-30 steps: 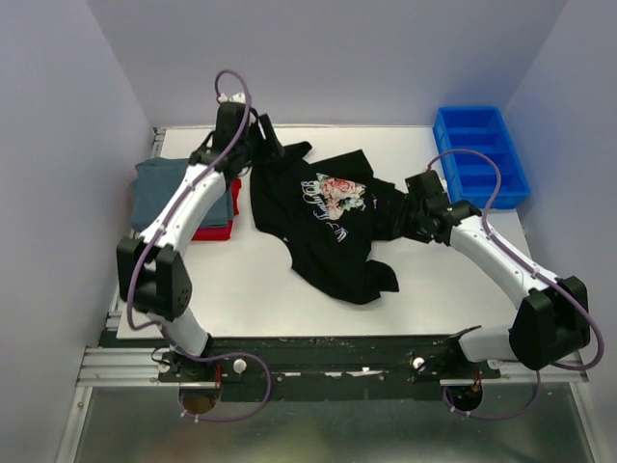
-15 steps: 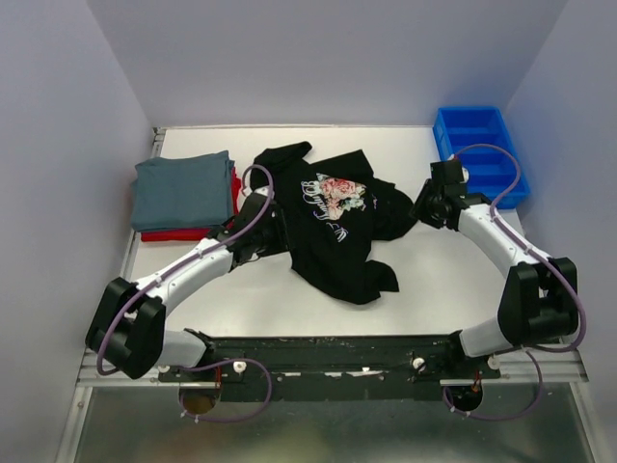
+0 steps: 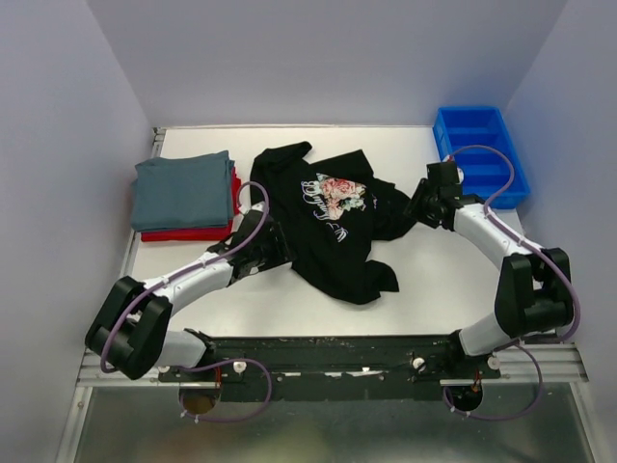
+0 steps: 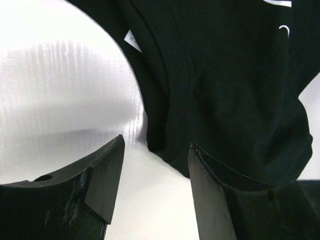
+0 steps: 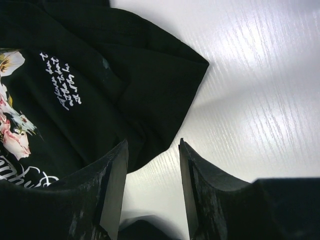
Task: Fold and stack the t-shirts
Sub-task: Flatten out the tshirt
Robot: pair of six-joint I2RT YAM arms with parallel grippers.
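Observation:
The black t-shirt (image 3: pixel 333 227) with a floral print lies crumpled in the middle of the white table. A folded grey-blue t-shirt (image 3: pixel 183 188) sits on top of a folded red one (image 3: pixel 193 232) at the back left. My left gripper (image 3: pixel 280 249) is open and empty at the black shirt's left edge; in the left wrist view (image 4: pixel 155 165) a rounded fold of the black shirt (image 4: pixel 225 100) lies just ahead between the fingers. My right gripper (image 3: pixel 416 207) is open and empty at the shirt's right sleeve; in the right wrist view (image 5: pixel 152 165) the sleeve's edge (image 5: pixel 150 100) lies just ahead.
A blue plastic bin (image 3: pixel 479 154) stands at the back right, close behind my right arm. Purple-grey walls close in the table on three sides. Bare white table (image 3: pixel 251 299) lies in front of the black shirt.
My left arm swung from the black shirt's back left end down to its left edge. My right gripper pulled back a little and now sits at the sleeve's edge.

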